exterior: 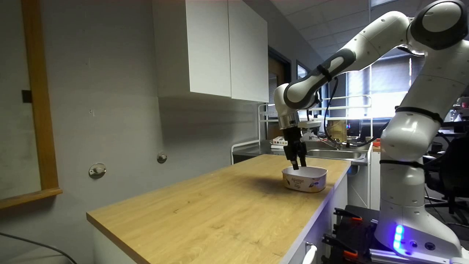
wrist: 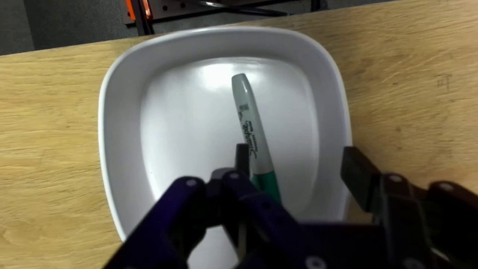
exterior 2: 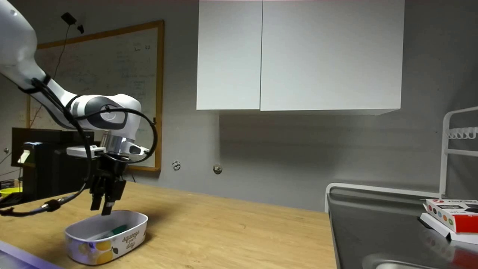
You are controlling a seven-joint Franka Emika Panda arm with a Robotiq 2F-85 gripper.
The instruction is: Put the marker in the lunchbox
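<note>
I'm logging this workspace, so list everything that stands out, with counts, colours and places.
Countertop: one, tan, along the wall
Lunchbox: one, white with fruit print, on the countertop
Marker: one, grey and green, inside the lunchbox
Cabinet: one, white, on the wall
Whiteboard: one, white, on the wall
Sink: one, grey, past the countertop
Rack: one, white, by the sink
Box: one, red and white, beside the sink
Chair: at least one, black, in the background
Robot arm: one, mostly white, beside the countertop
Hand: one, black, over the lunchbox
</note>
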